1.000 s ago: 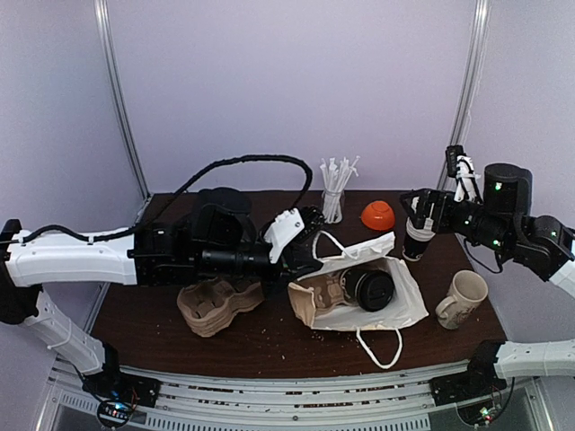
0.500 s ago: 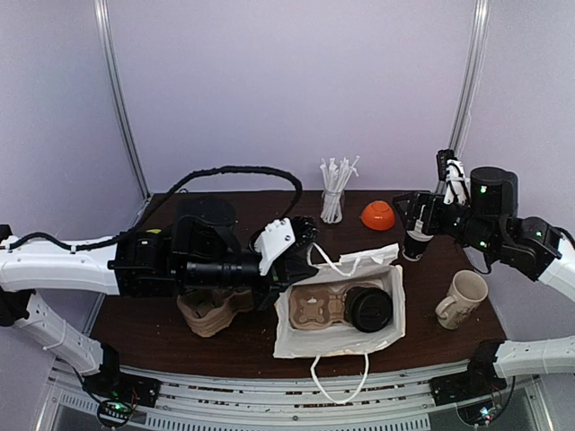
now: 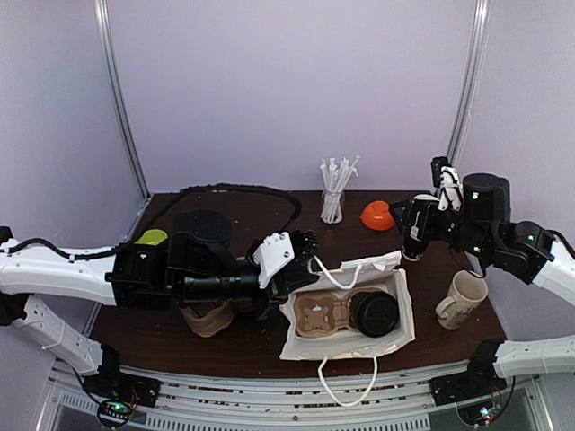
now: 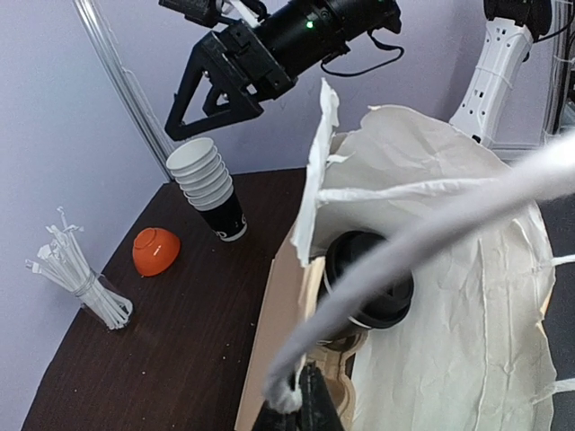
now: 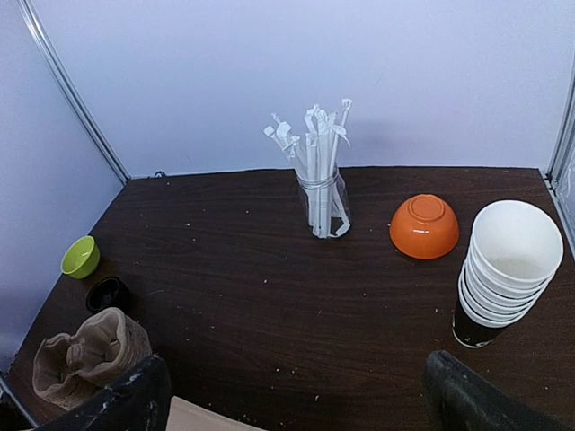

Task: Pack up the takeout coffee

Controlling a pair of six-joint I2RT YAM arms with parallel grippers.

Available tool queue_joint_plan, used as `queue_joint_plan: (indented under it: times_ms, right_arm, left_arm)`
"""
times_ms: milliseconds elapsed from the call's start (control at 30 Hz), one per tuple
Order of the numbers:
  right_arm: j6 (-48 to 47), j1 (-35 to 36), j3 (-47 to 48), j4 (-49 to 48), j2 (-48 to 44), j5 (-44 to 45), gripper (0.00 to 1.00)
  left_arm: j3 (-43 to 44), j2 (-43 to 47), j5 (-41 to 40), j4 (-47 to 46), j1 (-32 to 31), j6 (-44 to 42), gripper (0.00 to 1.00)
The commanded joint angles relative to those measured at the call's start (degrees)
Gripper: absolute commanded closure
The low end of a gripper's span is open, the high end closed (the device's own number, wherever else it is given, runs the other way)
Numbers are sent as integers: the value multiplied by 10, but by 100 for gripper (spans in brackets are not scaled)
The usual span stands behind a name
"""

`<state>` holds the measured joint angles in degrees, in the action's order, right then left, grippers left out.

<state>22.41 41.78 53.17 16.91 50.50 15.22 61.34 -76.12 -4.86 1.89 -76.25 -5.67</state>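
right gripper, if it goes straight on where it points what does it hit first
The right gripper would most likely meet the glass of straws straight ahead first, before the table. The stack of paper cups stands off to the side. Depth is hard to judge.

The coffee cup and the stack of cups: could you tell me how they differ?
The coffee cup is single with a black lid; the stack of cups is nested, lidless, white inside. The coffee cup sits in the bag; the stack stands on the table. Both are disposable cups.
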Motion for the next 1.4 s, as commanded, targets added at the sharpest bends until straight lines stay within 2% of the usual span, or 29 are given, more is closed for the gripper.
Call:
queue_joint_plan:
  times_ms: [0, 233, 600, 900, 1167, 1367]
  right_arm:
    - [5, 1, -21, -12, -1, 8, 0]
    - [18, 2, -45, -21, -5, -1, 0]
    - [33, 1, -74, -24, -16, -18, 0]
    - [38, 1, -90, -25, -30, -22, 0]
    - [36, 1, -76, -19, -31, -22, 0]
    - [40, 1, -52, -8, -31, -18, 0]
  left_arm:
    - [-6, 4, -41, -48, -17, -36, 100]
    - [9, -23, -62, -38, -49, -60, 100]
    - [46, -76, -49, 26, -72, -45, 100]
    - [88, -103, -53, 73, -86, -11, 100]
    - [136, -123, -105, 86, -85, 22, 100]
    - [189, -146, -84, 105, -64, 70, 100]
